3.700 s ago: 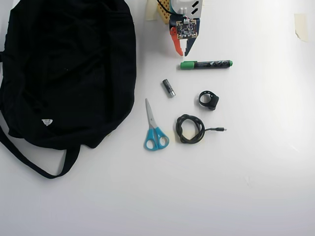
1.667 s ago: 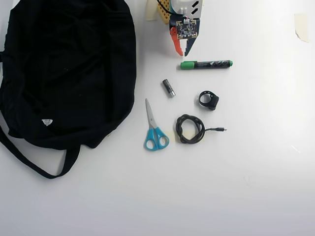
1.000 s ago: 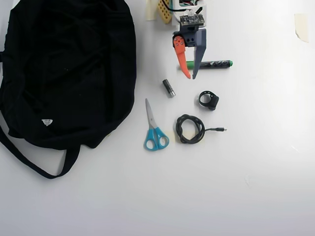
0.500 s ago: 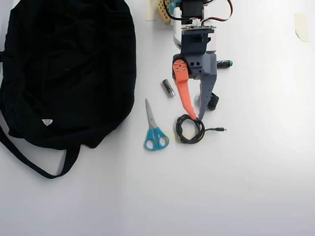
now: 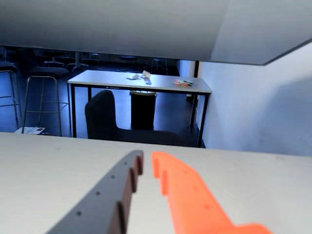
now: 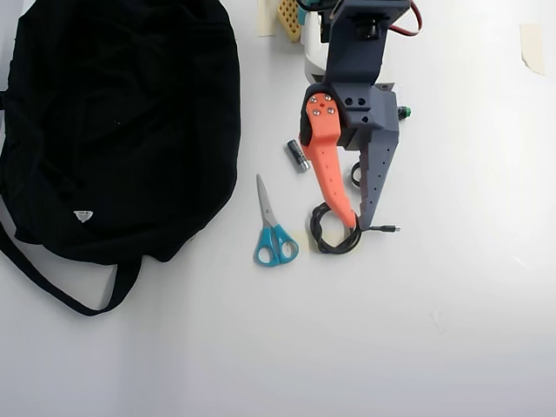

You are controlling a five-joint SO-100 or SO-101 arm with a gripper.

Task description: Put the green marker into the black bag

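Gripper (image 6: 356,224) hangs over coiled black cable (image 6: 330,236), fingers nearly together, gap narrow, nothing between them; wrist view agrees, tips (image 5: 146,163) aimed at room beyond worktop (image 6: 434,304). Green marker (image 6: 402,112) almost fully hidden under arm, only green end peeking out at right edge of gripper body, so lies behind fingertips, toward arm base. Long axis probably left-right in overhead view, crosswise to fingers; which end is the cap, unclear. Black bag (image 6: 113,130) well apart, at left.

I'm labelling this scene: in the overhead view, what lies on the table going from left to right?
Black bag → blue scissors → battery → pincer over the coiled cable → tape scrap. The marker is mostly hidden under the arm.
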